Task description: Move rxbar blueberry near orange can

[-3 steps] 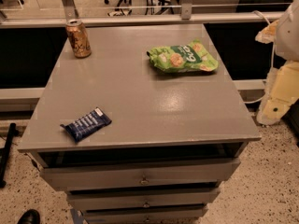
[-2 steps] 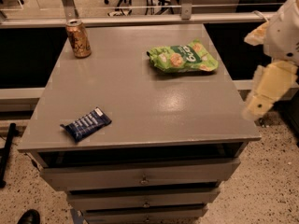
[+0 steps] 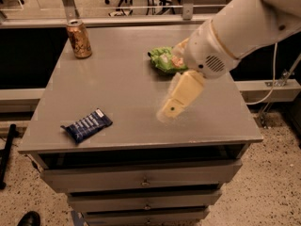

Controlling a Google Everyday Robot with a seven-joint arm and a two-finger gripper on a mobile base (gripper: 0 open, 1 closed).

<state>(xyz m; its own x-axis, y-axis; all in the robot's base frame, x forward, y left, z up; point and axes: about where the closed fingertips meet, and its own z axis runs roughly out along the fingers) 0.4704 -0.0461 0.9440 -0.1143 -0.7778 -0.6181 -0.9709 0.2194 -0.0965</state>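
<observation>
The rxbar blueberry lies flat near the front left of the grey table, its dark blue wrapper with white text facing up. The orange can stands upright at the back left corner. My gripper hangs over the middle-right of the table, well to the right of the bar and apart from it. The white arm reaches in from the upper right.
A green chip bag lies at the back right of the table, partly hidden by my arm. Drawers sit under the tabletop. A railing and office chairs stand behind the table.
My arm has swung in from the right edge to over the middle-right of the table, now covering part of the chip bag. The bar and can have not moved.
</observation>
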